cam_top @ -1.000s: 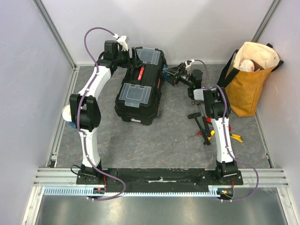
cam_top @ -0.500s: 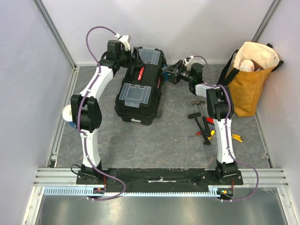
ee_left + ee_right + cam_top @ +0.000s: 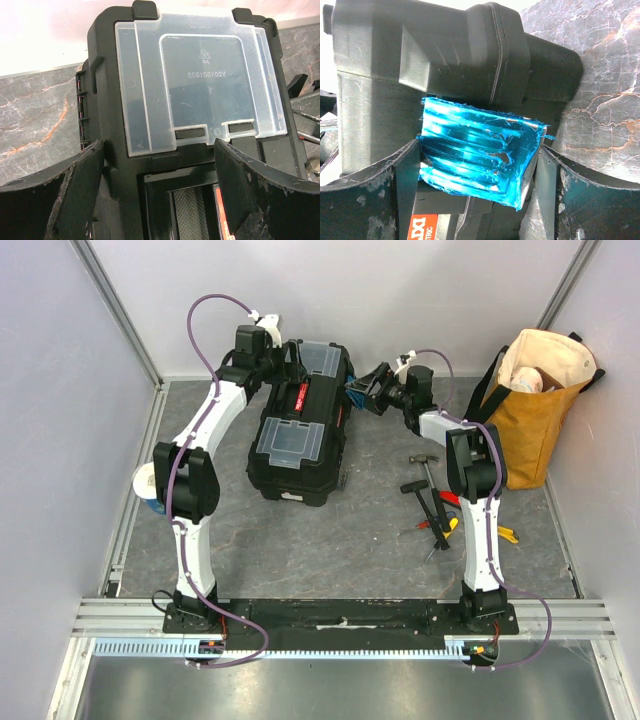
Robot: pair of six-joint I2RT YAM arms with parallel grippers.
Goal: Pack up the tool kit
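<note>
Though the top view shows only loose hand tools (image 3: 437, 502) at 4 o'clock of the black toolbox (image 3: 300, 430) mid-table, the wrist views add detail. The right gripper (image 3: 479, 152) is spread around the ribbed, glossy blue latch (image 3: 470, 135). The left gripper (image 3: 159, 150) is closed on the box's edge, below the smooth clear lid (image 3: 200, 85).

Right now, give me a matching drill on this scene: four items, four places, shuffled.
Things:
1. blue latch
2. tote bag
3. loose hand tools
4. far clear lid

Places:
a. lying on the table beside the right arm
b. just ahead of the left gripper's fingers
c. between the right gripper's spread fingers
d. standing at the far right of the table

Pairs: 1-c, 2-d, 3-a, 4-b
</note>
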